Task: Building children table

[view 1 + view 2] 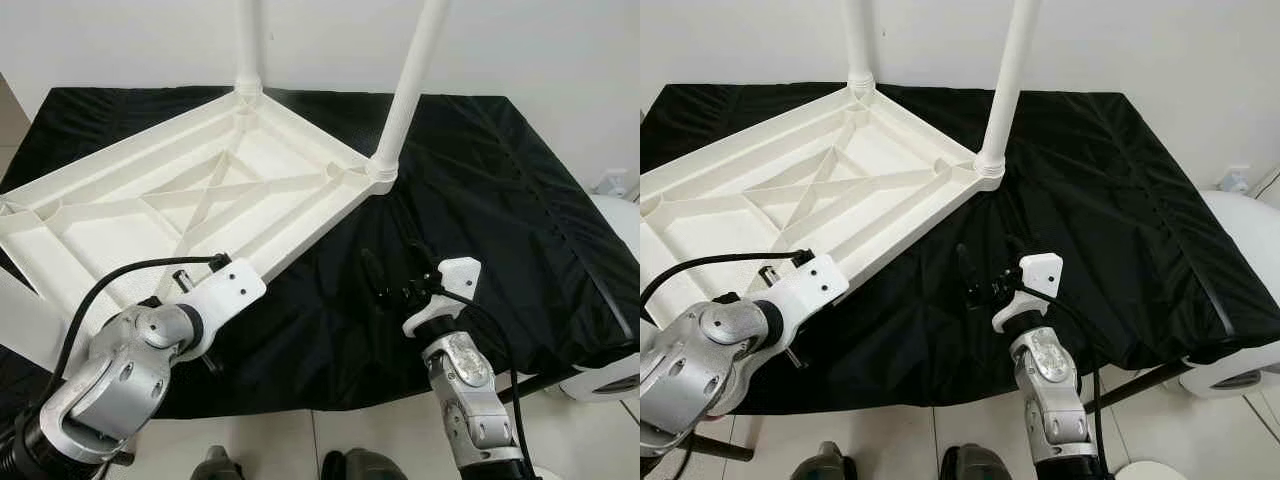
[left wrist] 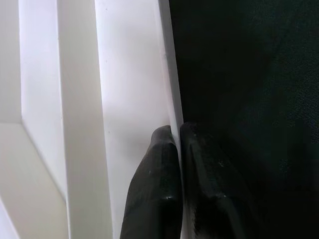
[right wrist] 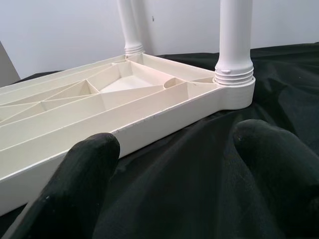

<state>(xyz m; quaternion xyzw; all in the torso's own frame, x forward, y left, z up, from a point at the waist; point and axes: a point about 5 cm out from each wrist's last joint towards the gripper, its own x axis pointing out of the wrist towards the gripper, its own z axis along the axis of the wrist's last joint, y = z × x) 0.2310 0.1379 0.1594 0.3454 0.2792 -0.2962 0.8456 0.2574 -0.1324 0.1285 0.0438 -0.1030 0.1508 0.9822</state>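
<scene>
A white plastic table top (image 1: 200,190) lies upside down on a black cloth (image 1: 480,180), ribs facing up. Two white legs stand upright in its far corners: one (image 1: 410,80) at the right corner, one (image 1: 247,45) at the back corner. My left gripper (image 2: 179,130) is shut on the thin near rim of the table top, one finger on each side of the rim. My right gripper (image 1: 395,268) hovers open over the cloth, just right of the top's near edge, pointing toward the leg socket (image 3: 234,82). Nothing is between its fingers (image 3: 94,164).
The cloth-covered surface runs to a white wall at the back. A white rounded object (image 1: 610,380) sits past the front right corner. Tiled floor and my feet (image 1: 220,465) show below the front edge. Bare cloth lies to the right of the table top.
</scene>
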